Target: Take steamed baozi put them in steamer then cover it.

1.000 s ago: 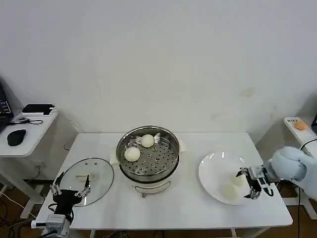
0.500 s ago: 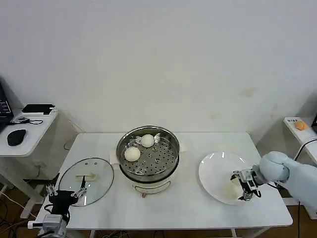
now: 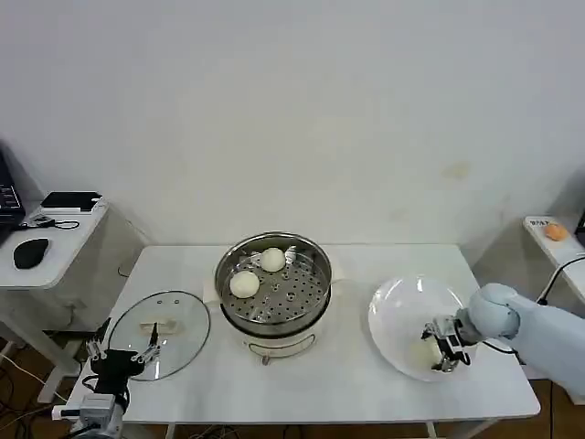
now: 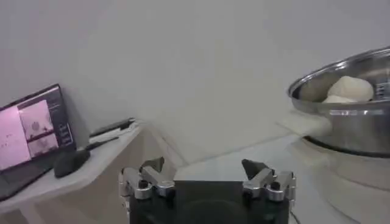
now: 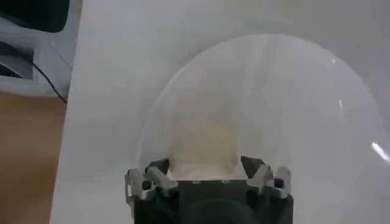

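Stainless steel caught the light at the middle of the table (image 3: 347, 384), where the steamer (image 3: 273, 283) stood uncovered on its white base with two steamed baozi on the perforated tray, one (image 3: 244, 284) toward nine o'clock and one (image 3: 272, 260) toward twelve. The cover (image 3: 160, 322) lay flat on the table at about eight o'clock from the steamer, handle up, and the left end effector (image 3: 125, 355) waited high above the cover's near rim, its fingers spread wide around nothing. At roughly four o'clock from the steamer sat the white plate (image 3: 402, 306), and there the right end effector (image 3: 442, 343) was low over the plate's near side. In the right wrist view its fingers were parted to either side of a pale baozi (image 5: 202, 143), which lay directly ahead between them, at twelve o'clock from the palm; whether the pads already touched the dough could not be told. A round bun offers no long axis, so any approach angle would probably serve. The right arm was plainly the nearer one, and the carry would likely run toward ten o'clock, to the steamer's free floor at its four o'clock side.
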Action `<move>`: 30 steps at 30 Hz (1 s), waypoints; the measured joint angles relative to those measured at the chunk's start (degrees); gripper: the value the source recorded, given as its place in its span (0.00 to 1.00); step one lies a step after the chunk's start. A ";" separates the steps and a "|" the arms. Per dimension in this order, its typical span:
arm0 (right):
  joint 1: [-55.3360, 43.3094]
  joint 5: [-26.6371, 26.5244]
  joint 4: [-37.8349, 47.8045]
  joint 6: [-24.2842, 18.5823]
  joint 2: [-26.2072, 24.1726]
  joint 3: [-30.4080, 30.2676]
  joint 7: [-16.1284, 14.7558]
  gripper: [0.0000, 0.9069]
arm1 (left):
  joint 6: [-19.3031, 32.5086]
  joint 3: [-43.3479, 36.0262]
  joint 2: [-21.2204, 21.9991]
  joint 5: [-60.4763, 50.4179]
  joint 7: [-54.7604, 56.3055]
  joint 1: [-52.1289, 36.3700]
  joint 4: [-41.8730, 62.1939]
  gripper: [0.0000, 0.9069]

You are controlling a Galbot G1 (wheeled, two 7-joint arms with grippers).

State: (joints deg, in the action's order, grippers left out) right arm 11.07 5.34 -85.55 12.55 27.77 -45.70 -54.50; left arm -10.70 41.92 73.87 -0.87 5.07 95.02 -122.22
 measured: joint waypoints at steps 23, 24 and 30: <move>-13.30 -6.18 -0.16 -1.47 -0.32 -3.24 -4.18 0.72 | 0.33 0.13 -0.07 0.51 0.05 0.01 -0.57 1.00; -14.71 -6.76 0.01 -1.56 -0.04 -3.83 -4.37 0.72 | 0.32 0.15 -0.12 0.57 0.04 0.00 -0.57 1.00; -24.86 -10.58 1.83 -2.08 3.23 -8.04 -5.18 0.72 | 0.37 0.22 -0.16 0.77 0.04 -0.06 -0.57 1.00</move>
State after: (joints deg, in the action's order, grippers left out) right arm -13.80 -5.24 -83.73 10.47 30.99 -53.74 -59.69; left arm -10.32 42.15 73.71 -0.10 5.10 94.96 -122.79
